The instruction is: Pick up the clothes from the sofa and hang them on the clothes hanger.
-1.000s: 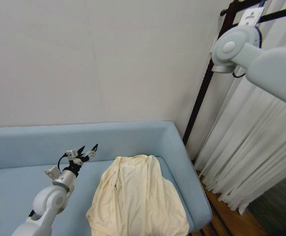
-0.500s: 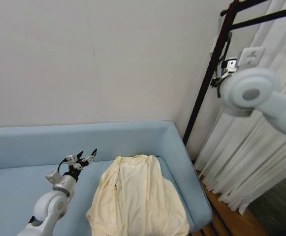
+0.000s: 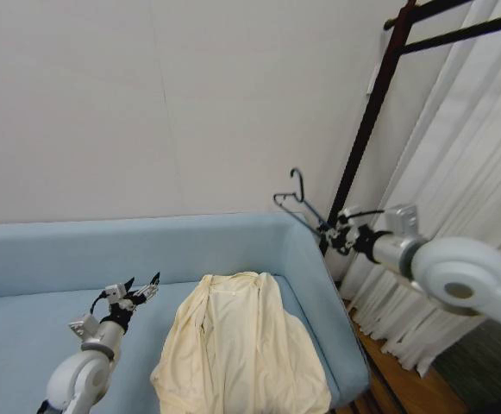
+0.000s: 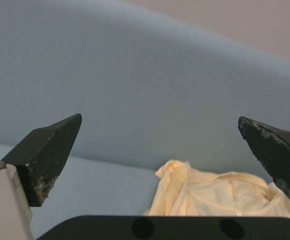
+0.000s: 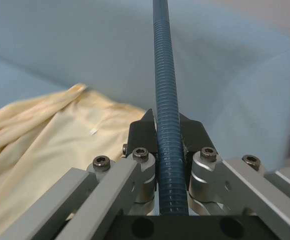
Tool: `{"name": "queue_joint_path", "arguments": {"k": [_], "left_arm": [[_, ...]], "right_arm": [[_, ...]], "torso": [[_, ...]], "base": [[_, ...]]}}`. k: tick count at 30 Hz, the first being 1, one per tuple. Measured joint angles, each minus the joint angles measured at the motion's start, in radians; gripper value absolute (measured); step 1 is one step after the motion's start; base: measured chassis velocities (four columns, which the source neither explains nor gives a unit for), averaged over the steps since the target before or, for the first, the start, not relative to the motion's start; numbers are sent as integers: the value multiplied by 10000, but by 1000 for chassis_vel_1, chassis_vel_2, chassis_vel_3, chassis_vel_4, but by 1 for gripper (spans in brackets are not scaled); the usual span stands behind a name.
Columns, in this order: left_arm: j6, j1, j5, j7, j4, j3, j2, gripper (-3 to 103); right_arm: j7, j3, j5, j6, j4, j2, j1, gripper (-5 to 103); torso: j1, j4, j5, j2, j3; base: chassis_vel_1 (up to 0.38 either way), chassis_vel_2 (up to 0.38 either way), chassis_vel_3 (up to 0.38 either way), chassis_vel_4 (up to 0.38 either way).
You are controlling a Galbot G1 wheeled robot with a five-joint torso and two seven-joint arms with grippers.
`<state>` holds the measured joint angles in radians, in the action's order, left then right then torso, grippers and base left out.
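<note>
A cream garment (image 3: 240, 345) lies spread on the light blue sofa (image 3: 26, 259), toward its right end. My left gripper (image 3: 140, 288) hovers open over the seat just left of the garment, whose collar (image 4: 204, 192) shows between its black fingertips (image 4: 47, 152). My right gripper (image 3: 329, 231) is above the sofa's right armrest, shut on a dark blue hanger (image 3: 297, 200) whose hook points up. In the right wrist view the ribbed hanger bar (image 5: 166, 100) runs between the clamped jaws, with the garment (image 5: 50, 145) below.
A dark wooden clothes rack (image 3: 379, 103) stands right of the sofa against the wall. White curtains (image 3: 457, 216) hang behind it. The wooden floor (image 3: 405, 379) shows beside the sofa's right end.
My right arm has swung down from the rack, bringing the hanger to just above the sofa's right armrest. The left gripper has drifted slightly down and left.
</note>
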<state>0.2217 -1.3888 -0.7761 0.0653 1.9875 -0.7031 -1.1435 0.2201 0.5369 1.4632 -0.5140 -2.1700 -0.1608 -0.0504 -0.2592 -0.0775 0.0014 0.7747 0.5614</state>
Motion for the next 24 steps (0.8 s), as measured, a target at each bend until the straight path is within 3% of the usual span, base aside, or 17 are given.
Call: {"name": "queue_joint_path", "arguments": {"k": [1,4,5,7,8,9,13,17,24], "left_arm": [[0,0,0,0,0,0,0,100],[41,384,12,-20,-856,349,-92,100],[41,384,12,-20,-856,349,-92,100],[196,783,-25,-18,-1702,576,-109,100],[311,967,-74,-12,-2171,732,-124,100],[311,967,-74,-12,-2171,732,-124,100],[535,1370,-253,8,-3298,1319,-318,100],[552,1703,-268,-8,-3955,1841,-574,100],[420,2560,20,-39,-4866,2509,-1156,100]], "right_arm": [[0,0,0,0,0,0,0,8],[-2024,-12,-1251,424,1173,-741,-924,8],[-2024,-12,-1251,424,1173,-741,-924,8],[-3369,-15,-2106,814,1958,-1303,-1369,8],[-4143,25,-2433,843,2323,-1590,-1483,8],[-4143,25,-2433,843,2323,-1590,-1483,8],[-5863,343,-2995,512,3278,-2313,-1551,8],[-6428,482,-3216,422,3752,-2607,-1717,8],[-6115,365,-3453,684,4186,-3077,-2337,8]], "torso": [[0,0,0,0,0],[-2,-2,1,0,1],[-2,-2,1,0,1],[-4,-6,3,-2,1],[-4,-5,1,-3,1],[-4,-5,1,-3,1],[-3,-1,0,-2,2],[-3,-5,-1,-2,1],[-3,-6,0,-3,1]], "base": [[0,0,0,0],[0,0,0,0],[0,0,0,0],[0,0,0,0],[0,0,0,0],[0,0,0,0],[0,0,0,0],[0,0,0,0],[0,0,0,0]]}}
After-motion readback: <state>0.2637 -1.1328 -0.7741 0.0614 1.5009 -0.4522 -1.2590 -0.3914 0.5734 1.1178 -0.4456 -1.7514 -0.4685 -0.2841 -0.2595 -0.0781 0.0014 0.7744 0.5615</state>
